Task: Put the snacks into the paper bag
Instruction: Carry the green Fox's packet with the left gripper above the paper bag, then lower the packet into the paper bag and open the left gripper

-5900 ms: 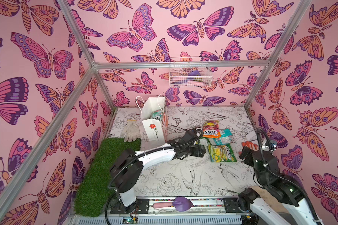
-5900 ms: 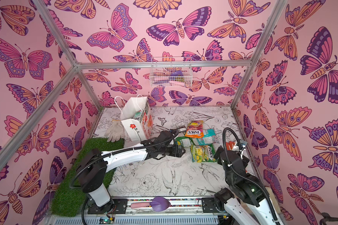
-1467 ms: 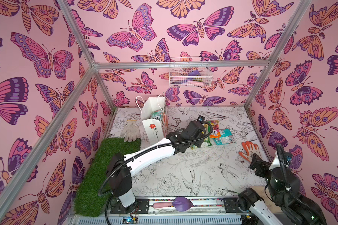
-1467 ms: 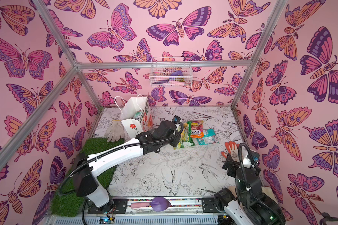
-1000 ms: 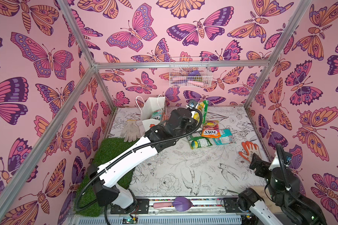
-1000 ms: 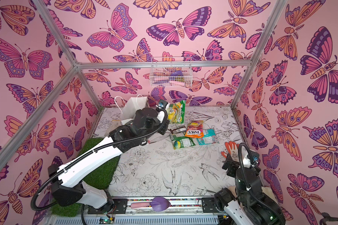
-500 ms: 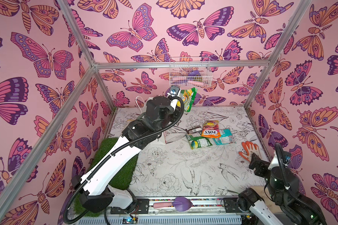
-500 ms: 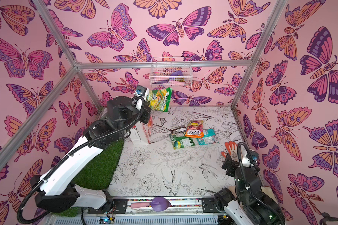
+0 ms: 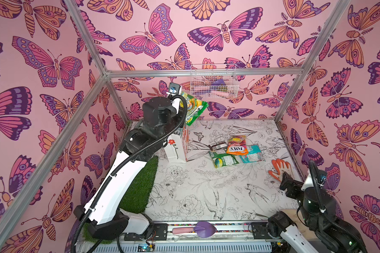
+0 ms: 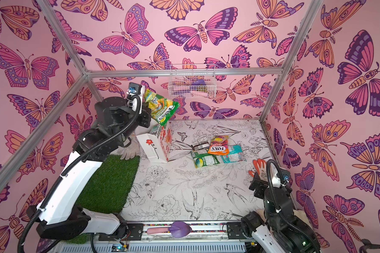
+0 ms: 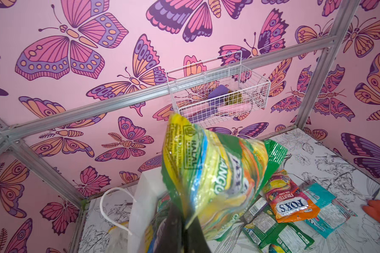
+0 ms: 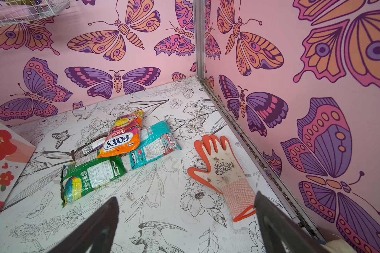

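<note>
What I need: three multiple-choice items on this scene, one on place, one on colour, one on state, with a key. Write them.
1. Where is the yellow-green bag?
A on the grass
B aloft in the left gripper
C in the basket

2. What colour are the fingers of the glove by the right gripper?
A blue
B orange
C black

3. How is the right gripper?
A open, empty
B shut on the glove
C shut on a packet

Key:
1 B, the shut jaws pinch its edge in the left wrist view.
2 B, its fingers show orange in the right wrist view.
3 A, its fingers stand wide apart, gripping nothing.
</note>
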`<act>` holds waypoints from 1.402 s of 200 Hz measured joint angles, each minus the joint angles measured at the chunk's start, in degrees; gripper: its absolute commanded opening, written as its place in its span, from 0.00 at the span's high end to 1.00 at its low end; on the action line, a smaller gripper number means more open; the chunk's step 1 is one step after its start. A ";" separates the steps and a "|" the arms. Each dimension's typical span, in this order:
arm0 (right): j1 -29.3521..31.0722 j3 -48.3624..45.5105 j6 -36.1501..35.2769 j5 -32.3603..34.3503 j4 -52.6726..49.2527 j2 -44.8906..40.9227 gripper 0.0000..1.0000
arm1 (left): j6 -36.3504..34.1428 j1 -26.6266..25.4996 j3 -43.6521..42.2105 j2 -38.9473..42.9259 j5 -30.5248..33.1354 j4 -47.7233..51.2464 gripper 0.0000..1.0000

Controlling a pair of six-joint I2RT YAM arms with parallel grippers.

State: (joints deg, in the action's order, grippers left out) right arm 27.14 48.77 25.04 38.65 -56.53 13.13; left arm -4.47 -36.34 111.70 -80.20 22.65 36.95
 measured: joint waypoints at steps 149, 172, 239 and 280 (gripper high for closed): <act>0.00 0.00 0.02 -0.17 0.15 0.00 0.04 | 0.28 13.44 18.08 -13.25 -0.79 9.92 1.00; 0.00 0.00 0.02 -0.17 0.15 0.00 0.04 | 1.18 15.17 19.30 -14.32 -0.76 11.19 1.00; 0.00 0.00 0.02 -0.17 0.15 0.00 0.04 | 2.40 16.94 20.52 -18.03 -0.76 13.05 1.00; 0.00 0.00 0.02 -0.17 0.15 0.00 0.04 | 2.38 16.92 20.52 -21.03 -0.76 14.80 1.00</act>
State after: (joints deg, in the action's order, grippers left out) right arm 27.14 48.77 25.06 38.48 -56.38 13.13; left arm -2.09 -19.42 132.22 -101.23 21.89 51.75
